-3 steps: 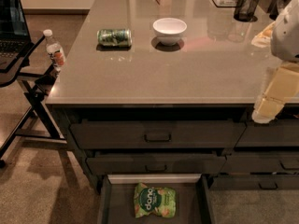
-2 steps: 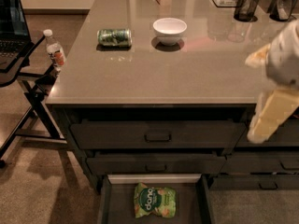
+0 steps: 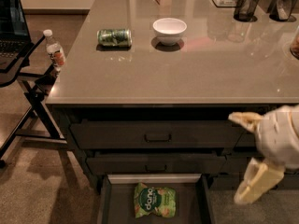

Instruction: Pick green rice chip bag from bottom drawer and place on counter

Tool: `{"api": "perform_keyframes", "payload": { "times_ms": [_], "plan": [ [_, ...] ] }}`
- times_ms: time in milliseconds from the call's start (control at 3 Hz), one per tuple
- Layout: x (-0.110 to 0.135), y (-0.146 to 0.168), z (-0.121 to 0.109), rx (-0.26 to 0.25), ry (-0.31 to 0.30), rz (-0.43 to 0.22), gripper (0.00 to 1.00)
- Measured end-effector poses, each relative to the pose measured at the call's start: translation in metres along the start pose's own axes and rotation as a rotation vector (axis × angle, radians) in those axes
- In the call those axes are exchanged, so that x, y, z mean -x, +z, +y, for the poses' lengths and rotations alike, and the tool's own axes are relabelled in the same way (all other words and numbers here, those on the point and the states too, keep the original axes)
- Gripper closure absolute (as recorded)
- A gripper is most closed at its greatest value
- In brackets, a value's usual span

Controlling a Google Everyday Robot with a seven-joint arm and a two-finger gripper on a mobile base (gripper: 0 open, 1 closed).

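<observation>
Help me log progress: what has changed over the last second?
The end effector dropped from counter height to the drawer fronts at right, holding nothing. The green rice chip bag lies unmoved in the open bottom drawer; can and bowl unchanged.

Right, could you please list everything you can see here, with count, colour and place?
counter: one, grey-beige, over the dark drawers
green can: one, on its side on the counter, left of the bowl
bowl: one, white, on the counter
mesh cups: two, black, far right of the counter
water bottle: one, clear with a white cap, on the stand left of the counter
laptop: one, dark, far left
handled drawers: two, dark, shut
bottom drawer: one, dark, pulled open
green rice chip bag: one, light green, lying in the bottom drawer
gripper: one, pale, open, at the right in front of the drawers
</observation>
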State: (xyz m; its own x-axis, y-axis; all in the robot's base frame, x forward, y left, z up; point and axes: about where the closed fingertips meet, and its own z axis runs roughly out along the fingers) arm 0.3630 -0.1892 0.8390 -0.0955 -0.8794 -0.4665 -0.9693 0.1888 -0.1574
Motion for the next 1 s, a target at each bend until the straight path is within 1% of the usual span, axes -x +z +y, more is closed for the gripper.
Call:
{"api": "perform_keyframes", "payload": {
  "times_ms": [333,667,1000],
  "plan": [
    [-0.0104,0.0123,0.0154,0.012,-0.047,-0.013,0.00],
    [-0.0103,0.0124,0.0153,0.012,-0.048,-0.013,0.00],
    [-0.0073,0.0180,0.0183,0.011,-0.072,-0.028,0.00]
  ]
}}
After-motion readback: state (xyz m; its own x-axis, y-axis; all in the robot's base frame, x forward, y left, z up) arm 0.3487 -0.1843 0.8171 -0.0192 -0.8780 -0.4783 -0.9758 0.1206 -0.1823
